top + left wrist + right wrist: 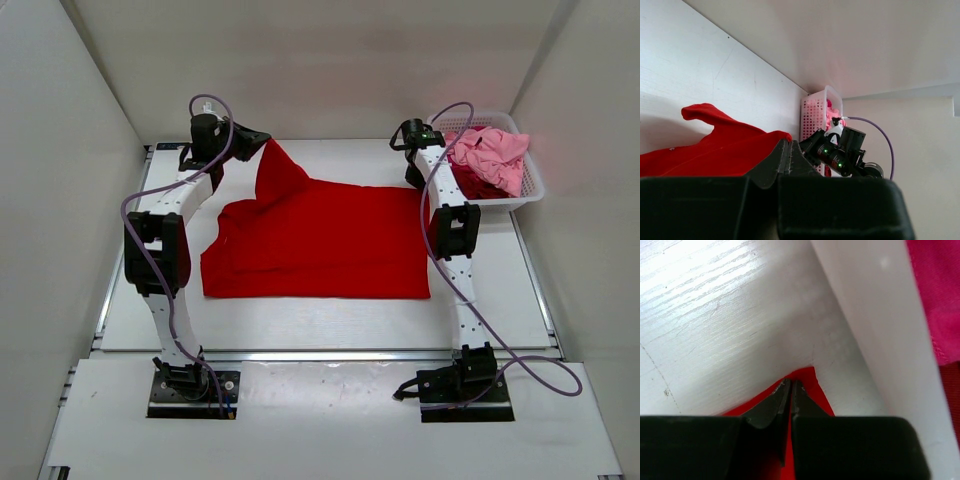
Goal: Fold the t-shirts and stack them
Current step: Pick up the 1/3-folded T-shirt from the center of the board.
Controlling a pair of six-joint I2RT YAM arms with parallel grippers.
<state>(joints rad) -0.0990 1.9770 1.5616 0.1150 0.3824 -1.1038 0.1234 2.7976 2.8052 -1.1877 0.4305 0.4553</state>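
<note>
Left of the white basket, the bright red t-shirt lies spread on the surface, one corner away from the basket peaked up in the clenched left tool; the right tool pinches the corner nearest the basket.
</note>
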